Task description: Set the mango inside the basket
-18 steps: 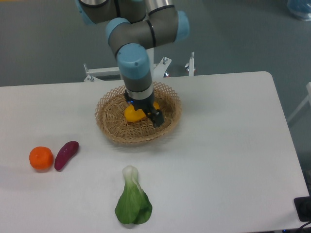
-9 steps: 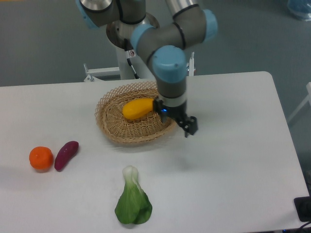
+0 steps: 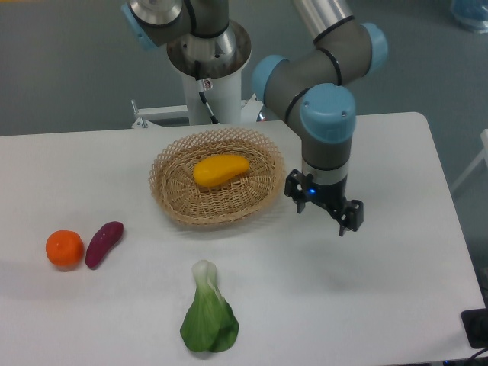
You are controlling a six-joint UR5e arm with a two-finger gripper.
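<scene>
Nearest the camera, a green leafy vegetable (image 3: 208, 319) lies on the white table (image 3: 381, 305), well apart from everything else. Further back at the left edge, a round orange (image 3: 65, 248) and a purple sweet potato (image 3: 104, 243) sit just beside each other, undisturbed.

At mid-table on the right, the gripper (image 3: 324, 208) hangs above bare tabletop, just beside the basket's right rim and clear of it. Its fingers stand apart with nothing between them; the jaws are released and empty.

Behind and left of the gripper, the basket (image 3: 169, 200) sits on the table with the mango (image 3: 220, 170) lying inside it, resting on the woven floor toward the rear centre, tilted slightly, fully within the rim.

Judgement: the placement appears complete. Remaining risks are minor. The gripper is well above the basket's lacy rim, so a sideways move to the left would pass over the shallow basket. The mango is smooth and rounded, and could roll within the basket if jolted.
</scene>
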